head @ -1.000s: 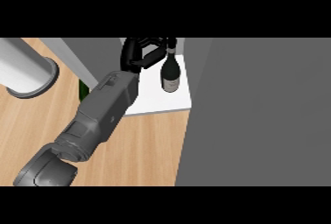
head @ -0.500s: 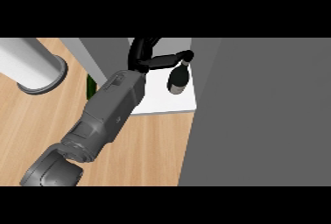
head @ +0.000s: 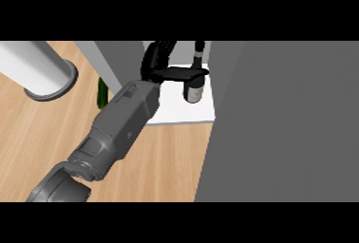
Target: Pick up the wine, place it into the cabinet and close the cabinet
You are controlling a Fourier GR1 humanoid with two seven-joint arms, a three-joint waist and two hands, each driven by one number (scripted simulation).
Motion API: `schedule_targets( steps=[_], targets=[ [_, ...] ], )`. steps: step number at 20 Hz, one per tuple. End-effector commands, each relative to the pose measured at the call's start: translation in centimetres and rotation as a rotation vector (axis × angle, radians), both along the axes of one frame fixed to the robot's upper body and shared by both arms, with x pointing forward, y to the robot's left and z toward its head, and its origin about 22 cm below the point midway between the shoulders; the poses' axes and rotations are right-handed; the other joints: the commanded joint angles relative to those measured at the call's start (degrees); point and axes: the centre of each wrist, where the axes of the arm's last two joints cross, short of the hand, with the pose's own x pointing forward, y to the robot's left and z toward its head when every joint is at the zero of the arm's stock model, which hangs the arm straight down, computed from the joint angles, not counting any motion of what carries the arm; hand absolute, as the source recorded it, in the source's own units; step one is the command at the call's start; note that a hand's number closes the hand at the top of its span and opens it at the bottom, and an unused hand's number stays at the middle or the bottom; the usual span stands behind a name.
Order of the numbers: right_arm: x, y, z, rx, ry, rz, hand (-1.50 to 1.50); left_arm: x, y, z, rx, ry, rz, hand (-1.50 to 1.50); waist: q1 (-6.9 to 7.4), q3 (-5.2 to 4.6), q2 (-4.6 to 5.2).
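While left hand (head: 168,71) opens to let go of wine bottle (head: 194,88), bottle sits upright inside cabinet (head: 182,114); door (head: 280,123) ajar.

From my feed, the hand (head: 172,71) covers the shoulder of the wine bottle (head: 194,92), so I can't see how the fingers lie on its far side. The grey cabinet door (head: 280,123) blocks everything to the right and runs past the frame's edges. Behind the forearm (head: 119,128) a dark green object (head: 101,92) shows only as a sliver; I can't tell what it is. The white cylinder (head: 42,71) on the floor (head: 35,137) is cropped at the top left. The other hand never appears.
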Motion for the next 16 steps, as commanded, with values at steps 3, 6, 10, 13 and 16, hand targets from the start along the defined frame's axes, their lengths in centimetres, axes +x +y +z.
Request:
schedule_targets(
  steps=[3, 6, 10, 13, 16],
  targets=[
    [-2.3, -0.8, 4.8, 0.069, 0.002, 0.030, -1.50, -1.5, 0.2, -1.8, -0.070, -0.003, -0.085, -1.50, 1.11, -0.02, -0.25],
    [-2.9, -0.7, 4.3, 0.090, 0.005, 0.003, -1.50, -2.0, 0.0, -1.7, -0.099, 0.033, -0.119, -1.50, 1.72, 0.04, -0.86],
    [-2.7, 0.0, 3.8, 0.108, 0.011, -0.001, -1.50, -4.5, 0.0, -4.0, -0.118, 0.027, -0.139, -1.50, 2.26, -0.04, -0.96],
    [-2.1, -0.6, 3.2, 0.082, 0.005, -0.027, -1.50, -6.5, 0.8, -5.9, -0.141, 0.055, -0.136, -1.50, 3.52, 0.07, -0.86],
    [-3.2, -0.7, 4.5, 0.090, -0.008, -0.022, -1.50, -7.9, 1.2, -6.4, -0.162, 0.069, -0.151, -1.50, 3.43, 0.03, -1.09]
  ],
)
